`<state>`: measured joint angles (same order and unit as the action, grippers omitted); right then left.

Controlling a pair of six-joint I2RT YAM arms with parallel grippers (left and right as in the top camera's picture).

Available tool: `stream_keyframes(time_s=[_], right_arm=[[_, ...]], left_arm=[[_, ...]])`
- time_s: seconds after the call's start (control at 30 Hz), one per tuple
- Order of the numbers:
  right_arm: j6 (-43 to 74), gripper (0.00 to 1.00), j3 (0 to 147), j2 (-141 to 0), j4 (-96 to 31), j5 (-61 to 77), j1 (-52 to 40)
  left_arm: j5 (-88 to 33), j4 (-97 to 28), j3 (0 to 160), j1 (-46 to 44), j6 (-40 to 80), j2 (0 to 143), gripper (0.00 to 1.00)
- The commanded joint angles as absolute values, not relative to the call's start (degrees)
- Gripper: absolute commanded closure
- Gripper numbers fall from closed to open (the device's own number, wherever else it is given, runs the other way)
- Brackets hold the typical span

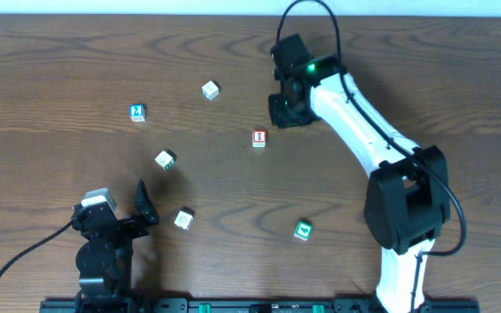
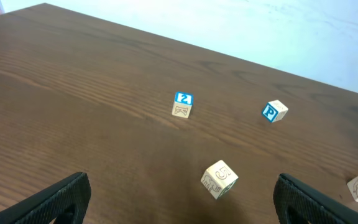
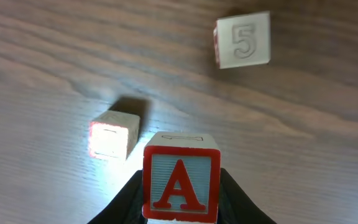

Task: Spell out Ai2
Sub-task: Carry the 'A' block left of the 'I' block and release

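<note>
My right gripper (image 1: 285, 109) (image 3: 180, 202) is shut on a red-framed "A" block (image 3: 181, 177) and holds it above the table. In the overhead view the gripper hides the block. The red "I" block (image 1: 259, 138) lies just front-left of it, and shows in the right wrist view (image 3: 114, 134). The blue "2" block (image 1: 137, 112) (image 2: 183, 104) lies at the far left. My left gripper (image 1: 127, 209) (image 2: 179, 208) is open and empty at the front left.
A blue "P" block (image 2: 274, 111) (image 1: 210, 89) lies at the back. A "5" block (image 2: 219, 178) (image 1: 165, 159) sits ahead of the left gripper. Another pale block (image 1: 183, 218) and a green block (image 1: 303, 230) lie near the front. A white "5" block (image 3: 244, 40) shows beyond the right gripper.
</note>
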<state>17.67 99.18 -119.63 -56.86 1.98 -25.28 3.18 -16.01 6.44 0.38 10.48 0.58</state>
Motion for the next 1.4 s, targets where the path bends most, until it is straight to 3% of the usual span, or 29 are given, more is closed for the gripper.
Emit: stream_keyframes(time_s=[0.0,1.37], right_arm=[[18.57,0.99,96.42,-119.24,-54.78,0.8,-26.74],[33.21,0.99,95.92,-121.99,-44.14,-4.64,-39.68]], left_arm=[[3.14,-16.45,5.04,0.73,10.5,0.25,0.05],[3.14,-16.45,5.04,0.73,10.5,0.25,0.04]])
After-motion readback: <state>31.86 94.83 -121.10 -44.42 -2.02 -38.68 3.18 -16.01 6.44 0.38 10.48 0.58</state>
